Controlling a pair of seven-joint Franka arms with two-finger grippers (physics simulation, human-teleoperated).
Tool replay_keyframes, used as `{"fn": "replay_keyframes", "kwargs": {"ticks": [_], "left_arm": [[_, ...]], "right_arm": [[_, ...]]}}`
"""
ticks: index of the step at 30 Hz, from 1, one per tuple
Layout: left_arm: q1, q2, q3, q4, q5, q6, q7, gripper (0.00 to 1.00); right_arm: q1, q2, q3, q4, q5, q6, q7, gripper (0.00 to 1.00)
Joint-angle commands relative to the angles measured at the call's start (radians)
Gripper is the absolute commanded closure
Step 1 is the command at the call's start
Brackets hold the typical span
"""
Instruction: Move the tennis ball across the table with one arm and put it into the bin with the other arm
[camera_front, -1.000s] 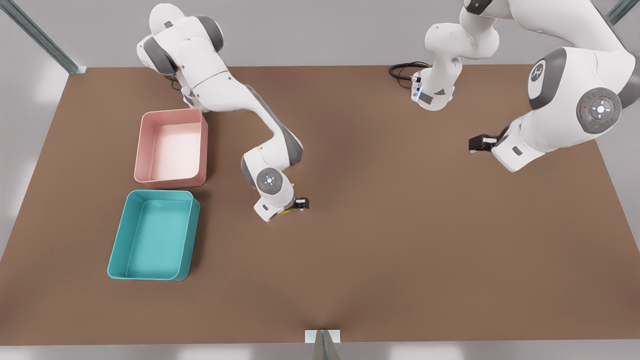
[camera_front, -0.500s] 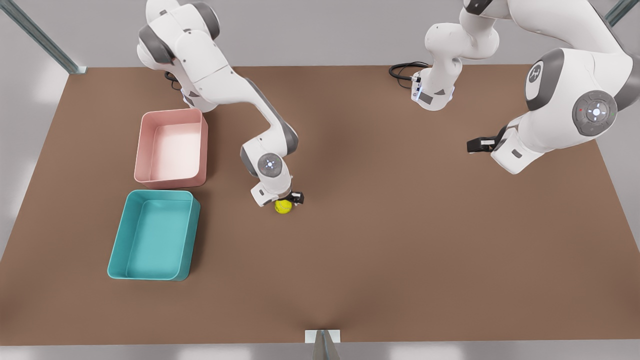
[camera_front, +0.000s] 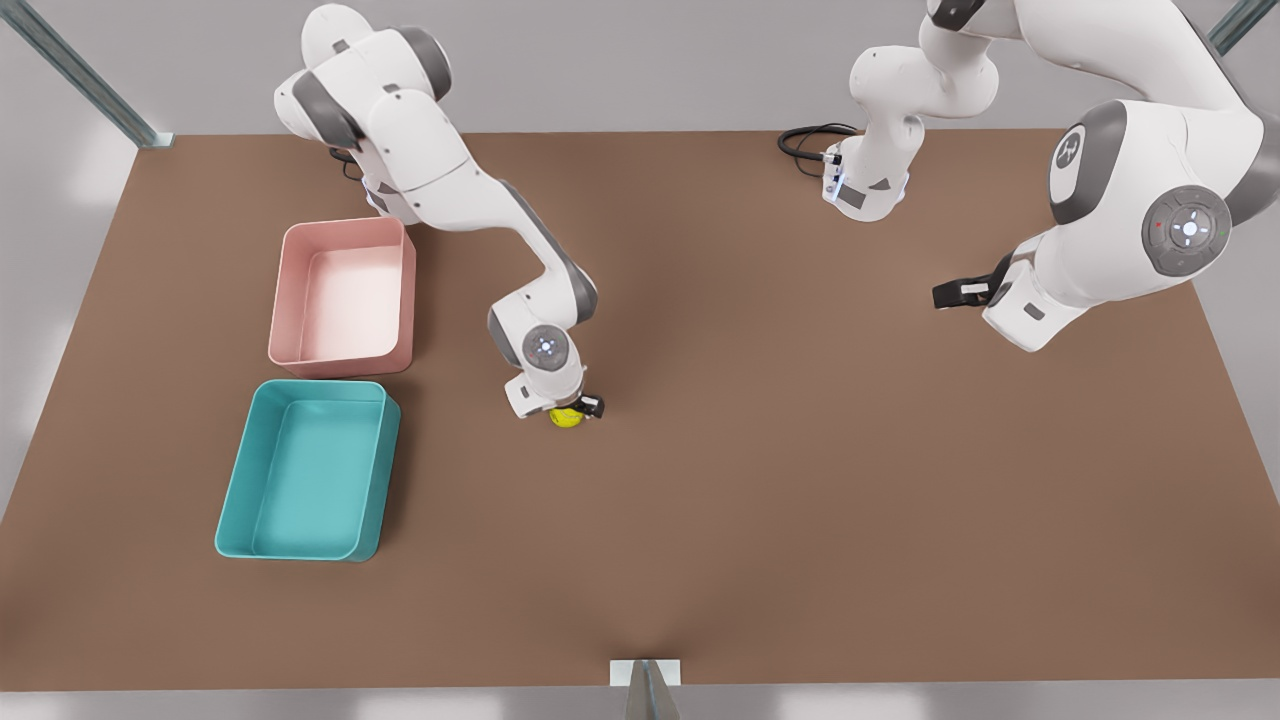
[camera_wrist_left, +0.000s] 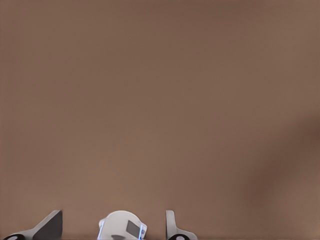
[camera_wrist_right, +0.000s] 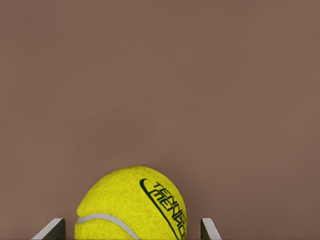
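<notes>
- the small yellow-green fuzzy tennis ball (camera_front: 566, 417) sits on the large flat matte brown tabletop (camera_front: 800, 500), near the middle, a little toward the front view's left.
- right gripper (camera_front: 572, 410) is directly over that ball, low to the surface, its white wrist covering the ball's upper part in the front view.
- from the right wrist view, the ball (camera_wrist_right: 131, 205) lies between the two grey fingertips (camera_wrist_right: 50, 229); there's a gap on each side, so the fingers are spread and not pressing it.
- black lettering and a white curved seam show on the ball's face.
- the teal rectangular plastic bin (camera_front: 308, 470) with rounded corners is well apart from the ball, toward the front view's left, and nothing lies inside it.
- just behind it stands a pale pink rectangular plastic tray (camera_front: 343, 297), close beside the teal one.
- left gripper (camera_front: 960, 291) hangs above bare table on the front view's right, far from the ball; that arm waits.
- in the left wrist view its fingertips (camera_wrist_left: 50, 226) stand apart, with plain brown tabletop (camera_wrist_left: 160, 100) ahead of them.
</notes>
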Motion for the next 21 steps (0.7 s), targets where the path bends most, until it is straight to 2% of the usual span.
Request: {"fn": "replay_keyframes", "kwargs": {"ticks": [1, 21], "left_arm": [[0.001, 0.0, 0.0, -0.001, -0.001, -0.001, -0.038, 0.0], [0.007, 0.006, 0.002, -0.004, 0.001, 0.0, -0.038, 0.0]], "right_arm": [[0.0, 0.01, 0.001, 0.001, 0.001, 0.025, 0.077, 0.0], [0.002, 0.036, 0.003, -0.001, 0.001, 0.044, 0.074, 0.0]]}}
